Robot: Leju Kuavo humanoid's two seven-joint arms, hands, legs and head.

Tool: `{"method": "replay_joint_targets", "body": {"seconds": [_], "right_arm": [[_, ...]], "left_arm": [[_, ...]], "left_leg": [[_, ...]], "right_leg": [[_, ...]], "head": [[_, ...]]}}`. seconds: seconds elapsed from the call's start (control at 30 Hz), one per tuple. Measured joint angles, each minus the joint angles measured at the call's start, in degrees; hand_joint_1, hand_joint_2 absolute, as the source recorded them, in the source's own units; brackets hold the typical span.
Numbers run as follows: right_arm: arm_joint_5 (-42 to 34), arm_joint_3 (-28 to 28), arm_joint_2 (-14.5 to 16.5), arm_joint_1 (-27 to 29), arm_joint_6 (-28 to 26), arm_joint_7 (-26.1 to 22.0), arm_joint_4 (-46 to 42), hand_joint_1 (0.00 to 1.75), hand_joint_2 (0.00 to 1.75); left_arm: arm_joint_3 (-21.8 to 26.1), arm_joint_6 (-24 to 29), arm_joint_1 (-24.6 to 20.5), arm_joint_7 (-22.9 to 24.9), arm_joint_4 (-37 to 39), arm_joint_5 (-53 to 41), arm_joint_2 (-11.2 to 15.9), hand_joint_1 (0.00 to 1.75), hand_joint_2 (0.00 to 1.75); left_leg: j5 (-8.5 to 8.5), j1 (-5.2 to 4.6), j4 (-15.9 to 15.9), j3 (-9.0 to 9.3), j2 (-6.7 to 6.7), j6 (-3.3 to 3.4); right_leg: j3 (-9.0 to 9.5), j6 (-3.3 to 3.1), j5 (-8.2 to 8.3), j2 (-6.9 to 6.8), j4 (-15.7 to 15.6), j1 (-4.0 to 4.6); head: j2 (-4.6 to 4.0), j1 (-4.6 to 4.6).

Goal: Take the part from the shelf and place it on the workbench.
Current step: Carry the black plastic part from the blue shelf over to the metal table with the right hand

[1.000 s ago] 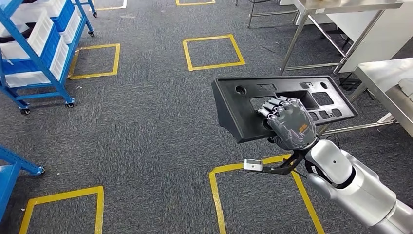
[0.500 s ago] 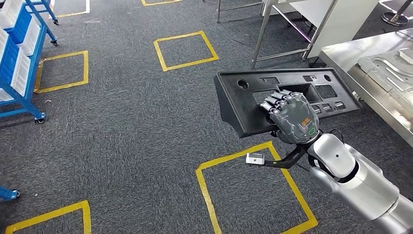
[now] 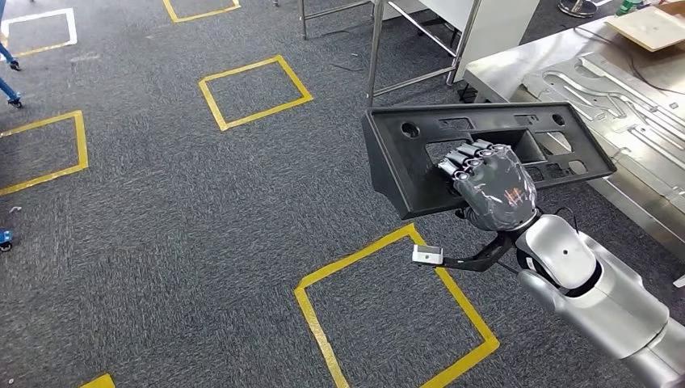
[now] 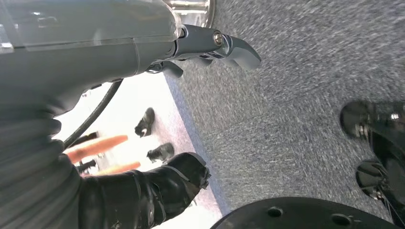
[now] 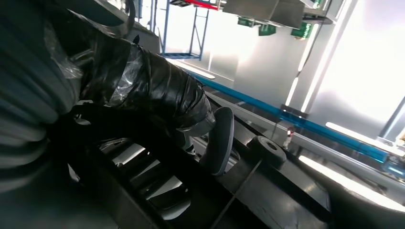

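The part is a long black plastic panel (image 3: 420, 162) with several cut-outs, held level above the carpet. My right hand (image 3: 491, 190) grips it through the large middle opening, fingers curled over the opening's edge. In the right wrist view the grey thumb (image 5: 218, 141) presses against the panel (image 5: 272, 195) from below. The panel's far right end overlaps the near edge of the steel workbench (image 3: 505, 69) at the upper right. My left hand (image 4: 119, 43) hangs over the carpet, its fingers apart and holding nothing.
Pressed metal sheets (image 3: 622, 89) and a flat brown board (image 3: 650, 24) lie on the workbench. Steel table legs (image 3: 376, 48) and a white cabinet (image 3: 485, 24) stand behind it. Yellow taped squares (image 3: 254, 93) mark the grey carpet.
The camera has swung to the right: the blue shelf has slid out on the left and the workbench has come in on the right. My right hand keeps hold of the panel.
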Motion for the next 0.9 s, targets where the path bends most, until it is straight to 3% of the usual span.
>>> {"method": "replay_joint_targets", "body": {"seconds": [0.03,0.1,0.17,0.23,0.3,0.33,0.37,0.43,0.5,0.6,0.63,0.7,0.73,0.8,0.83,0.87,0.9], "right_arm": [[0.05,-0.02,-0.01,0.01,0.0,0.02,0.01,1.75,1.75],[0.07,-0.18,-0.22,0.09,-0.01,0.03,0.01,1.75,1.75],[0.07,-0.52,-0.55,-0.04,-0.01,0.03,0.01,1.75,1.75],[0.09,-0.77,-0.65,-0.27,-0.01,0.04,0.04,1.75,1.75],[0.14,-0.8,-0.63,-0.15,-0.02,0.03,0.11,1.75,1.75],[0.15,-0.79,-0.63,-0.05,-0.01,0.03,0.15,1.75,1.75],[0.16,-0.79,-0.63,0.0,-0.01,0.03,0.17,1.75,1.75],[0.15,-0.8,-0.58,-0.03,-0.01,0.04,0.22,1.75,1.75],[0.16,-0.82,-0.5,-0.07,0.01,0.08,0.26,1.75,1.75],[0.29,-0.86,-0.45,-0.22,0.1,0.32,0.26,1.75,1.75],[0.32,-0.89,-0.49,-0.3,0.13,0.42,0.22,1.75,1.75],[0.33,-0.99,-0.55,-0.5,0.16,0.63,0.13,1.75,1.75],[0.34,-1.03,-0.56,-0.58,0.17,0.73,0.1,1.75,1.75],[0.36,-1.05,-0.56,-0.62,0.2,0.87,0.1,1.75,1.75],[0.37,-1.05,-0.56,-0.62,0.2,0.89,0.11,1.75,1.75],[0.37,-1.05,-0.56,-0.62,0.21,0.9,0.11,1.75,1.75],[0.37,-1.05,-0.56,-0.62,0.22,0.9,0.11,1.75,1.75]], "left_arm": [[-0.05,-0.01,-0.02,-0.03,0.03,0.02,0.03,0.0,1.75],[-0.14,-0.01,-0.25,-0.07,0.03,0.04,-0.08,0.0,1.75],[-0.19,-0.01,-0.26,-0.07,0.03,0.05,-0.24,0.0,1.75],[-0.21,0.0,-0.05,-0.07,0.03,0.05,-0.3,0.0,1.75],[-0.23,-0.04,0.08,-0.07,0.03,0.05,-0.33,0.0,1.75],[-0.24,-0.09,0.1,-0.07,0.03,0.07,-0.36,0.0,1.75],[-0.26,-0.17,0.08,-0.07,0.03,0.09,-0.41,0.0,1.75],[-0.28,-0.36,0.04,-0.13,0.03,0.14,-0.44,0.0,1.75],[-0.29,-0.56,-0.03,-0.26,0.05,0.26,-0.39,0.0,1.75],[-0.32,-0.82,-0.26,-0.91,0.07,0.81,-0.38,0.0,1.75],[-0.33,-0.86,-0.31,-1.15,0.07,0.97,-0.39,0.0,1.75],[-0.36,-0.93,-0.25,-1.59,0.07,1.3,-0.46,0.0,1.75],[-0.37,-0.96,-0.16,-1.8,0.07,1.49,-0.49,0.0,1.75],[-0.38,-0.97,-0.04,-2.16,0.07,1.93,-0.53,0.0,1.75],[-0.39,-0.97,-0.01,-2.26,0.07,2.04,-0.54,0.0,1.75],[-0.42,-0.96,0.06,-2.31,0.07,2.11,-0.53,0.0,1.75],[-0.44,-0.96,0.14,-2.33,0.07,2.13,-0.52,0.0,1.75]], "left_leg": [[-0.14,-0.04,-0.49,0.3,-0.08,0.15],[0.35,0.0,-1.62,0.91,1.26,0.29],[1.12,0.25,-3.46,1.85,2.79,0.58],[1.39,0.31,-4.38,2.34,4.28,0.68],[1.07,0.35,-4.18,2.38,5.73,0.46],[0.8,0.42,-3.94,2.4,6.43,0.3],[0.47,0.56,-3.62,2.44,7.11,0.08],[-0.39,0.76,-2.78,2.53,8.29,-0.59],[-1.21,0.65,-1.94,2.59,9.16,-1.46],[-1.91,0.61,-1.67,2.96,10.2,-2.49],[-2.38,0.76,-1.28,2.97,9.67,-2.77],[-4.89,1.09,2.65,1.29,7.06,-3.09],[-6.76,1.12,6.42,-0.53,5.71,-3.08],[-9.52,1.05,14.24,-4.84,4.81,-2.9],[-9.4,0.98,16.05,-6.11,4.74,-2.7],[-8.03,0.91,15.48,-6.27,4.62,-2.41],[-5.76,0.82,12.68,-5.37,4.25,-2.04]], "right_leg": [[-0.15,0.33,0.13,0.58,-0.09,-0.22],[-0.19,0.98,0.36,1.4,-0.34,-0.43],[-1.08,1.42,-0.93,-0.85,1.43,-0.13],[-4.09,1.9,-4.19,-4.29,7.44,-0.22],[-7.1,2.56,-6.21,-5.51,13.33,-0.87],[-7.35,2.92,-5.72,-5.76,13.72,-1.23],[-6.38,3.3,-4.2,-6.1,11.8,-1.56],[-2.45,3.88,-0.78,-7.85,4.38,-1.84],[-0.29,3.48,0.34,-9.01,0.07,-1.55],[-0.43,2.05,-0.04,-7.7,0.13,-1.23],[-0.35,1.65,-0.06,-7.16,0.1,-1.26],[-0.12,0.84,-0.06,-6.23,-0.07,-1.38],[-0.08,0.6,-0.11,-5.76,-0.07,-1.28],[-0.04,0.31,-0.19,-4.65,-0.03,-0.96],[0.02,0.23,-0.23,-3.99,0.0,-0.79],[0.1,0.16,-0.27,-3.27,0.04,-0.66],[0.19,0.12,-0.3,-2.53,0.07,-0.58]], "head": [[0.0,-0.01],[0.0,0.0],[0.0,0.04],[-0.01,0.07],[-0.01,0.06],[0.0,0.06],[0.0,0.05],[-0.01,0.06],[-0.01,0.05],[0.0,0.01],[0.0,0.02],[0.0,0.0],[0.0,0.01],[0.0,0.0],[0.0,0.0],[0.0,-0.01],[0.0,-0.01]]}}
